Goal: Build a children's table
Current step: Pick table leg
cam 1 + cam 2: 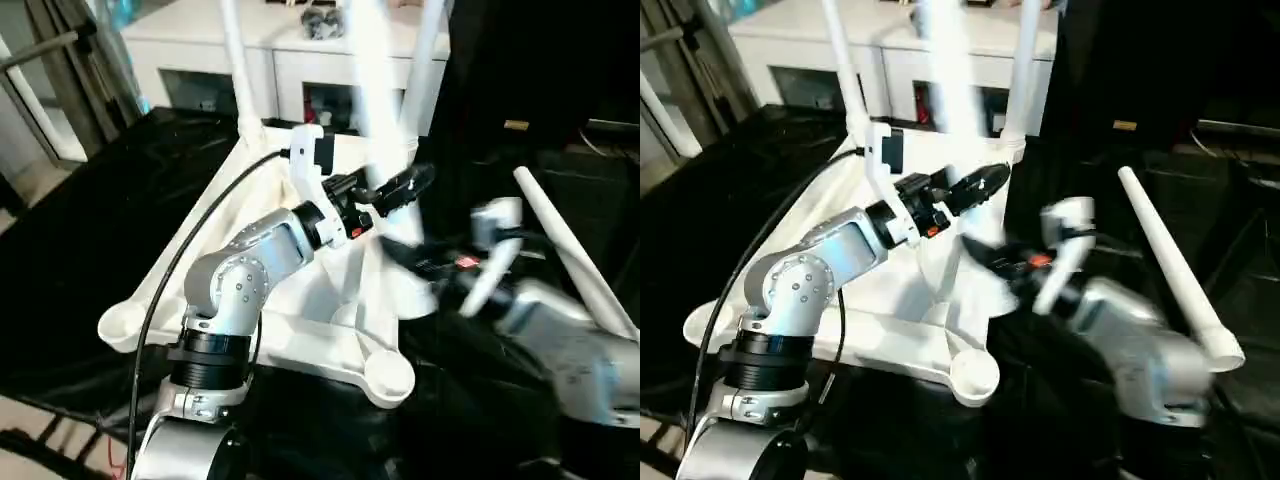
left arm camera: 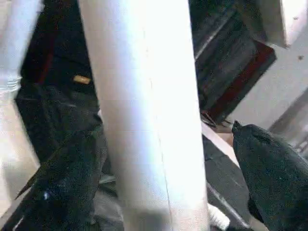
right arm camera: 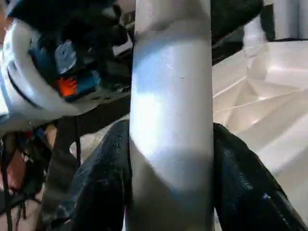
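Two black-fingered hands meet at the white tubular plastic leg [image 1: 368, 90] standing over the white ribbed square tabletop [image 1: 200, 270]: the right hand [image 3: 171, 192] is clamped on it, the left hand [image 2: 159, 159] is spread wide around it, so a loose seat could tip it.

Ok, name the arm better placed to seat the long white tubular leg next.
Probably right: the right gripper clamps the long white tubular leg from both sides; the left gripper stands open around it.

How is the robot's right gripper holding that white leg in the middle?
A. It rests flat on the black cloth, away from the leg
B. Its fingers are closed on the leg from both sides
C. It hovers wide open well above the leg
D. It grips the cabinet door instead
B: in the right wrist view, the right gripper has its black fingers pressed against both sides of the leg, with no gap showing.
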